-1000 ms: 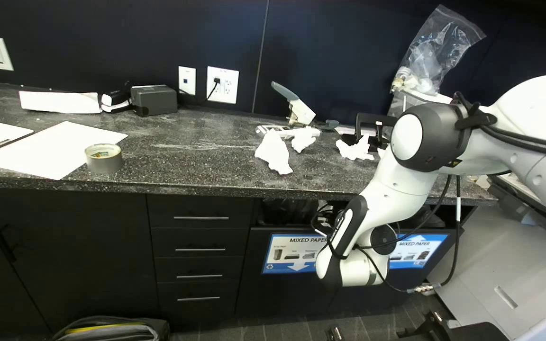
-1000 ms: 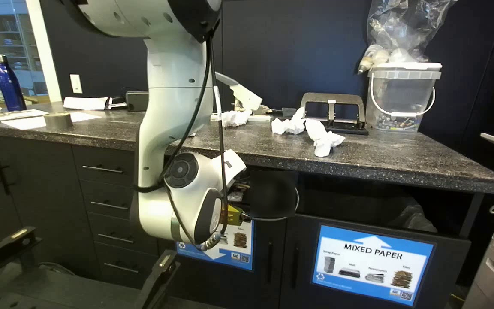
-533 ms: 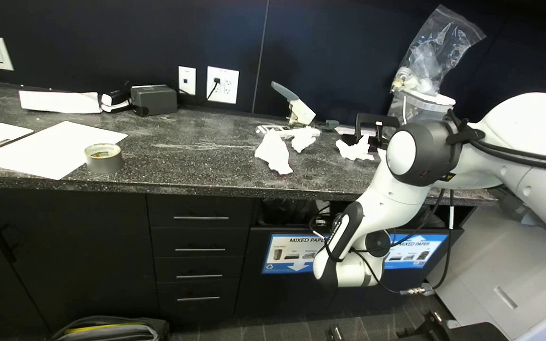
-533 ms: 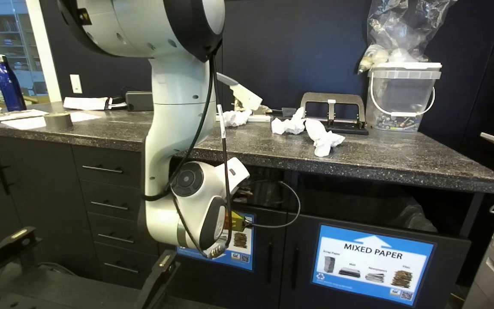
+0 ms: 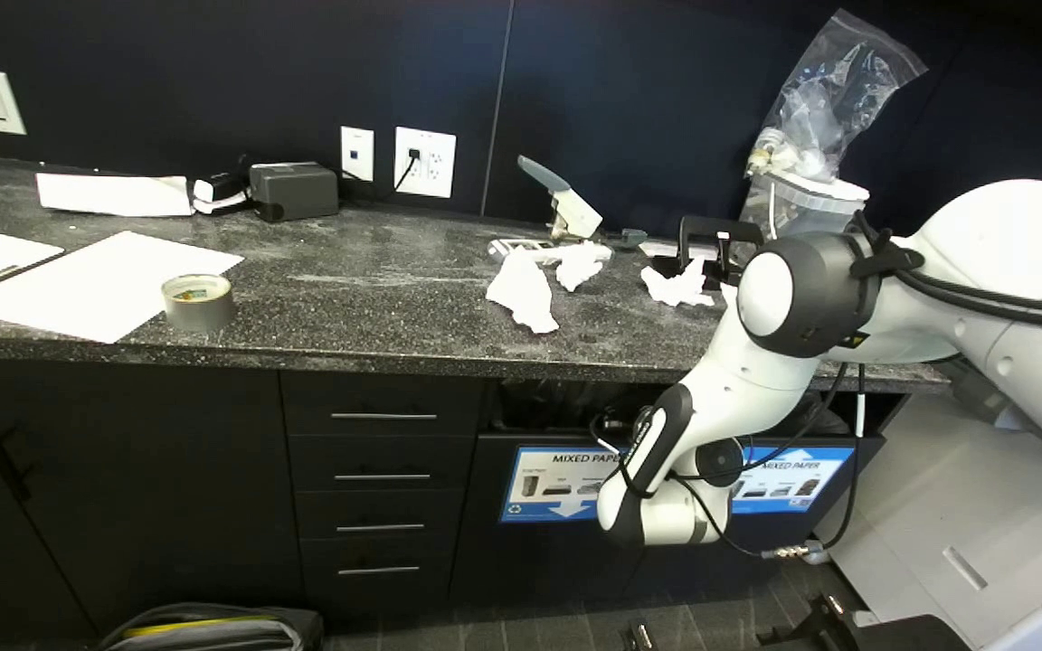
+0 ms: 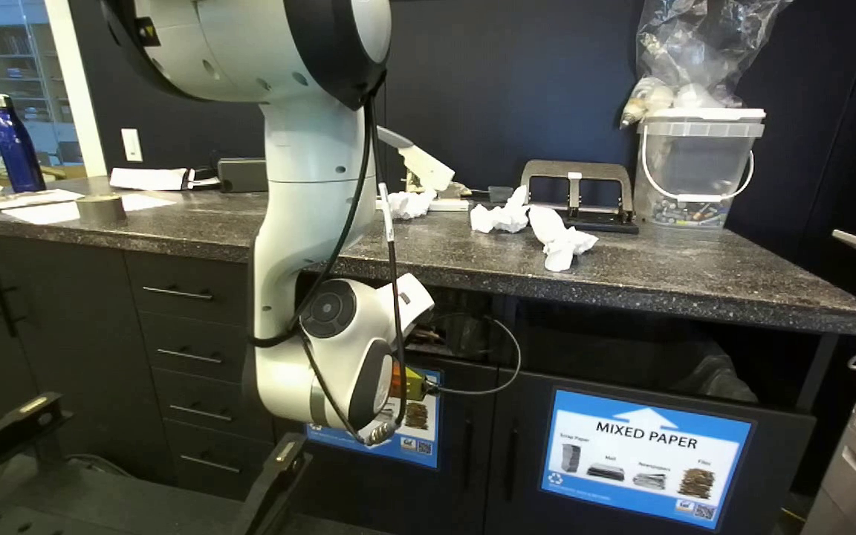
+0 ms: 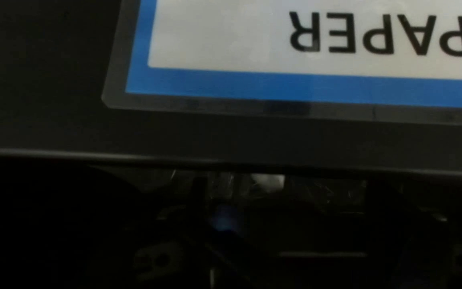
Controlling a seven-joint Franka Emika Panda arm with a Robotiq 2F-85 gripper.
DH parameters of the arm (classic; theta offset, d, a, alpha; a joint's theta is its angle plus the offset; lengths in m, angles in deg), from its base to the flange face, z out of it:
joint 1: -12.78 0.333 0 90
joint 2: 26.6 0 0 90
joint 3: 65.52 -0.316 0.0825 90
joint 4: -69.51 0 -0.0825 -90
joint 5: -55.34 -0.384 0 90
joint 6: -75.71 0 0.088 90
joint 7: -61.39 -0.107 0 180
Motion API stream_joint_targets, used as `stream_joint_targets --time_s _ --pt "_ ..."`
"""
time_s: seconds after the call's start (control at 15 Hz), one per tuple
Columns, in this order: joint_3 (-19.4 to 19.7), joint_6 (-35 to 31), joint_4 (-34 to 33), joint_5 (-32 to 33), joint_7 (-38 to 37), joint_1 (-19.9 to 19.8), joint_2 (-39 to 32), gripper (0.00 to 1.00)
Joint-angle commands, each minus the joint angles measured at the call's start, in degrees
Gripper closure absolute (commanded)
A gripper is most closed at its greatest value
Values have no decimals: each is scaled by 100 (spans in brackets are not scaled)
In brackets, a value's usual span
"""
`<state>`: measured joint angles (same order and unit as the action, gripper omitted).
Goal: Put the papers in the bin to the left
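Note:
Several crumpled white papers lie on the dark counter, among them a large paper, a smaller paper and a paper by the hole punch. Another paper sits nearer the front edge. Below the counter is the bin, a dark compartment with a MIXED PAPER sign. The wrist view is very dark; there my gripper reaches past the bin's rim, its fingers apart with nothing seen held. A small white patch shows between them, inside the bin. In both exterior views the arm hides the fingers.
Right of the bin stands a second compartment with a brighter blue sign. The counter edge overhangs both openings. On the counter are a hole punch, a stapler, a clear bucket and a tape roll.
The arm has sunk a little, its wrist shifting slightly right and down in an exterior view; in the last half second it hardly moves. The papers on the counter have stayed put.

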<state>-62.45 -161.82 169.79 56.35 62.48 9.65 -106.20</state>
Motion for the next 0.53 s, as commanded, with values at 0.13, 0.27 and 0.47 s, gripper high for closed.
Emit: stream_joint_targets --time_s 0.13,0.27,0.47 --pt "-27 -446 734 69 -3 37 547 0" --pt "-44 -554 1217 120 -9 70 859 0" --pt "-45 -384 2115 240 7 132 1444 0"
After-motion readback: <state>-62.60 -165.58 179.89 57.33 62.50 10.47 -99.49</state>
